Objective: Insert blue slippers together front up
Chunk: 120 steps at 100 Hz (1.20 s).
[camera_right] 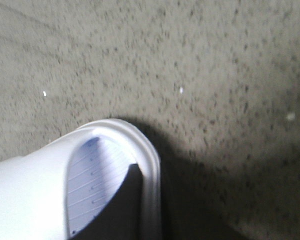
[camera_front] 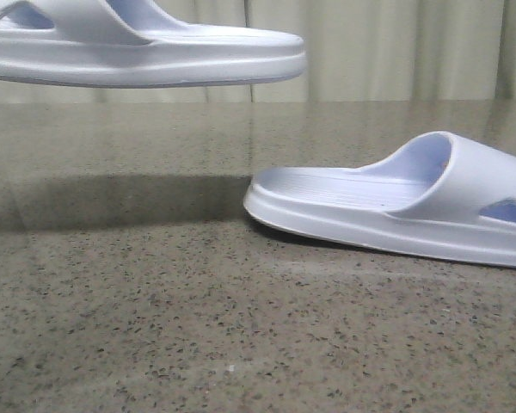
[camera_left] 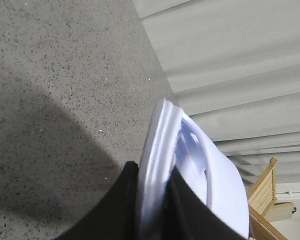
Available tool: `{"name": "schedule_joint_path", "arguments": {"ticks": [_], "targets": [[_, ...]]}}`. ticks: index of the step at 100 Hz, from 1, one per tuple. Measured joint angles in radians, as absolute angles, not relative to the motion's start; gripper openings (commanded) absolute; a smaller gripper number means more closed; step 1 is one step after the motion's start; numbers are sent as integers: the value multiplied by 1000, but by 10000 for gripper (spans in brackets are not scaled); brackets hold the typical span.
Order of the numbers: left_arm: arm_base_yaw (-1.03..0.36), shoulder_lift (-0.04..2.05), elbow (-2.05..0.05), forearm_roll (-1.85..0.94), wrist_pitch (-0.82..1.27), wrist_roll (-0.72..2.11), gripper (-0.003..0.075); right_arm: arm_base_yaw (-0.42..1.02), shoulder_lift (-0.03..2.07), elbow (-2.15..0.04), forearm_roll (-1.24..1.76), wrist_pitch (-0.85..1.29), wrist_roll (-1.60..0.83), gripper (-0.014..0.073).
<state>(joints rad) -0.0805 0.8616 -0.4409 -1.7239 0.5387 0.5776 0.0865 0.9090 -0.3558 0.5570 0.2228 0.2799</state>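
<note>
1. Lifted slipper (camera_front: 146, 47) hangs in the air, well above the speckled table (camera_front: 155, 327), up and to the left of the resting slipper (camera_front: 396, 202), its shadow falling on the stone just left of that slipper's heel
2. Left gripper (camera_left: 155, 200) has its two dark fingers (camera_left: 121, 205) pinched on the sole edge of the lifted slipper, one on each side, so it is clamped and carrying
3. Resting slipper looks to lie flat on the table, footbed up, strap toward the right, well apart from the lifted one
4. Right gripper (camera_right: 122, 210): a dark finger lies inside the resting slipper against the rim, and the other finger is outside it, but I can't tell whether it is clamped or merely straddling the rim
5. Risk one, as I judge it: the left grip is a thin pinch on soft foam at one end, and the long free end could sag or twist out during a tilt
6. Risk two: if the right side is only straddling the rim, the lower slipper could skate across the smooth stone when the other is pushed into it
7. Risk three: the straps face opposite ways, so a push without turning one would jam sole against strap
8. Hidden: both arms are absent from the front view, the lifted slipper is cut by the top and left edges, the resting one by the right edge; the right wrist view is blurred
</note>
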Motion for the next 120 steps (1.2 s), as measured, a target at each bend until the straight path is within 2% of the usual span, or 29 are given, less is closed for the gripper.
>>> {"name": "schedule_joint_path", "arguments": {"ticks": [29, 60, 96, 120], "targets": [[-80, 862, -441, -1724, 539, 578, 25, 86, 884, -364, 598, 33, 280, -107], [-80, 862, -441, -1724, 539, 578, 25, 86, 767, -500, 603, -11, 280, -107], [-80, 862, -441, -1724, 585, 554, 25, 86, 726, -636, 603, 276, 280, -107], [-80, 862, -441, -1724, 631, 554, 25, 143, 726, -639, 599, 365, 280, -107]]}}
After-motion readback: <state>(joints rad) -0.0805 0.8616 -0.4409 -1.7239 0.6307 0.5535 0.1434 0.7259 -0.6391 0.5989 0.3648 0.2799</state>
